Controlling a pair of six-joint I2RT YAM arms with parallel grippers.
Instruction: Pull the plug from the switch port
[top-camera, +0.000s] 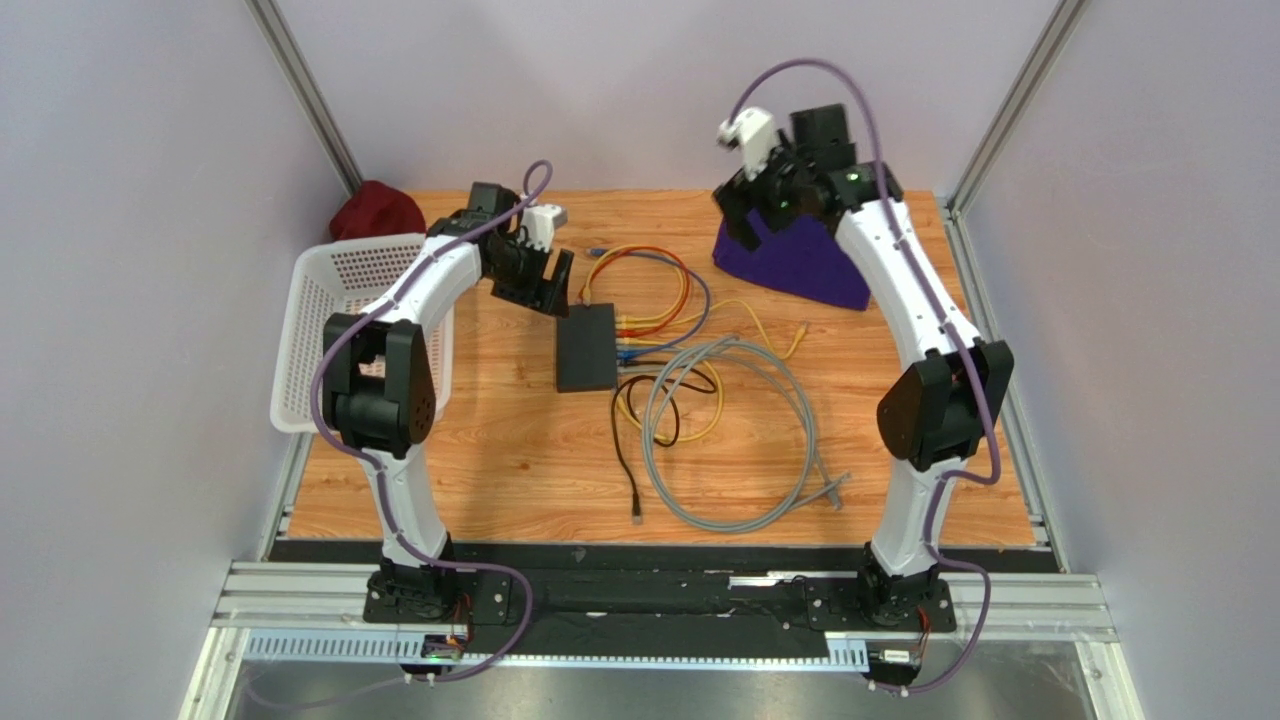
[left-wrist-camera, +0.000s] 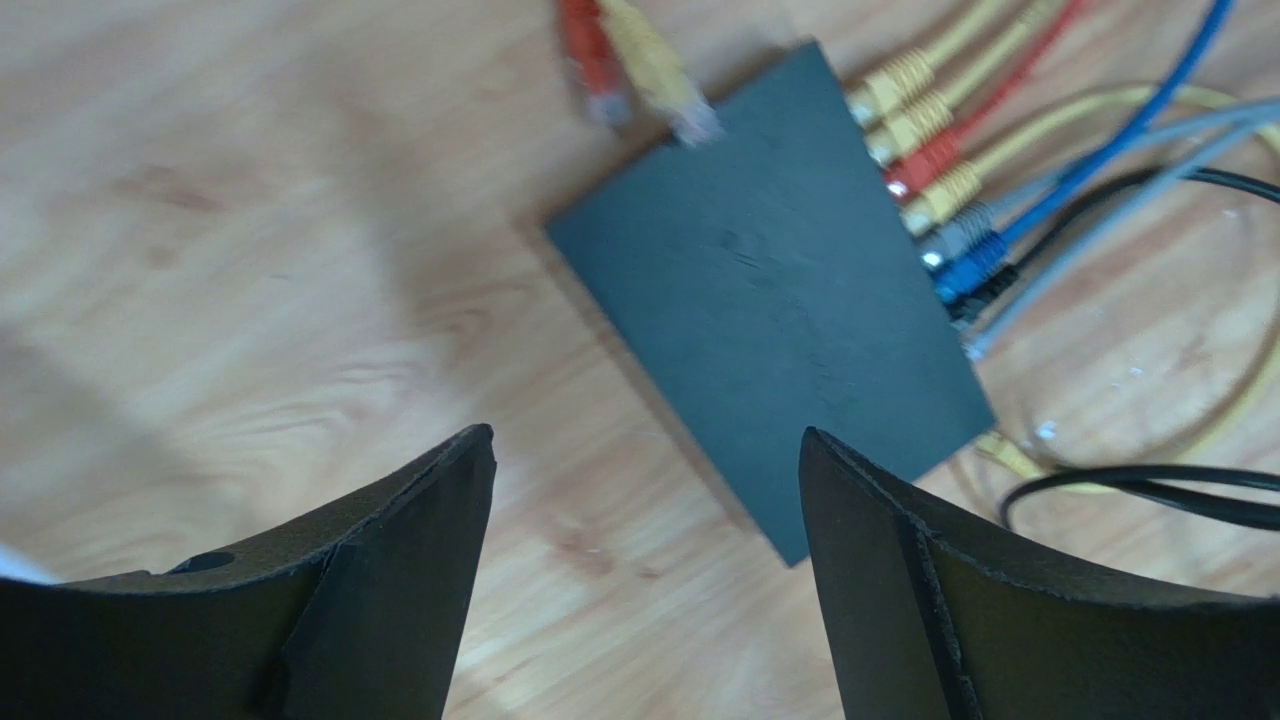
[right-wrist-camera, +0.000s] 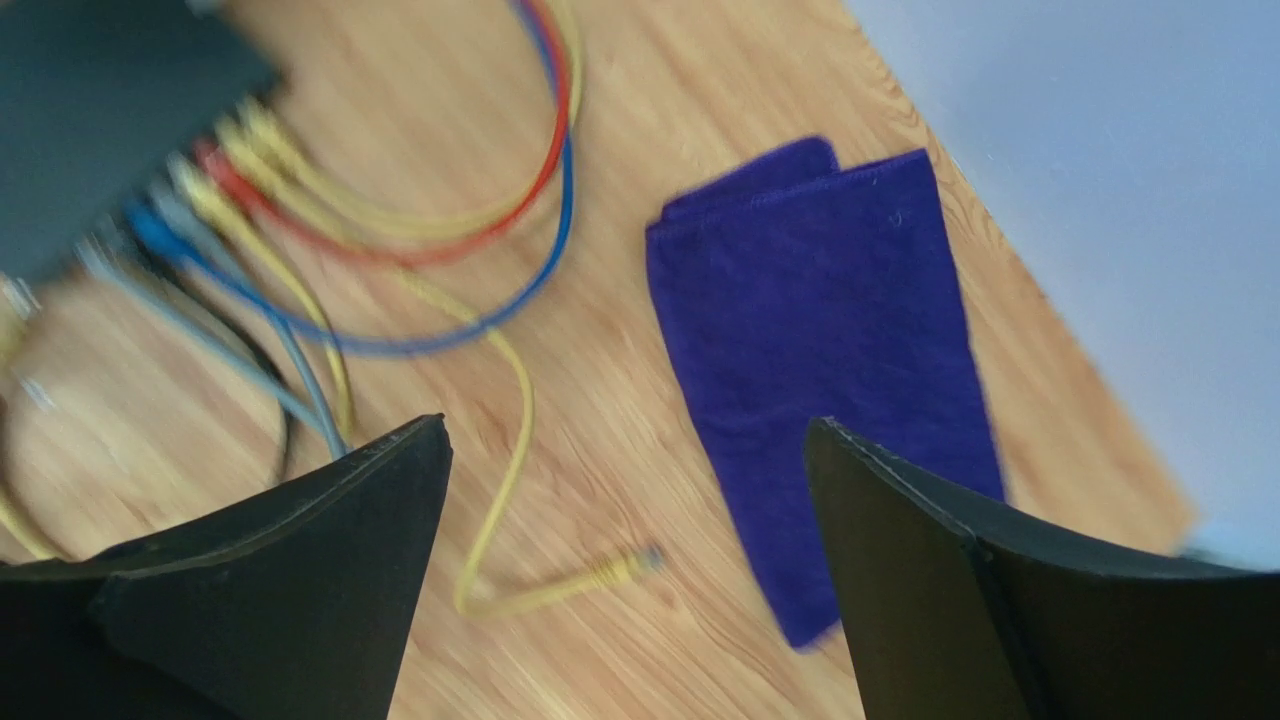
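Overhead and wrist views of a wooden tabletop (top-camera: 496, 465) that I work from afar with 2 arms.

At far left, a white mesh basket (top-camera: 353, 323) sits at the tabletop's edge. Just right of it, my left tool (left-wrist-camera: 646, 450) hovers above the wood. Its jaws are spread wide with nothing between them, and the switch lies just ahead of it.

The switch (left-wrist-camera: 766, 300) is a thin, flat, matte-black box lying flat near the middle of the tabletop. Along its right edge a row of plugs (left-wrist-camera: 939, 195) sits in the ports: yellow, red, grey, blue and black. 2 loose cable ends (left-wrist-camera: 631, 68), red and yellow, lie by its far corner. The cables (top-camera: 721, 435) loop limply off to the right.

Further right, my right tool (right-wrist-camera: 628, 435) hangs high, jaws wide and empty, above a purple cloth (right-wrist-camera: 819, 345).

I judge the switch to be light and smooth, likely to slide across the wood if a plug is tugged. The plugs look small, hard and probably latched. I would pin the box's plain top with 1 tool and take a plug by its stiff boot, right at the port. I would avoid the soft cable, which would bend and slip.
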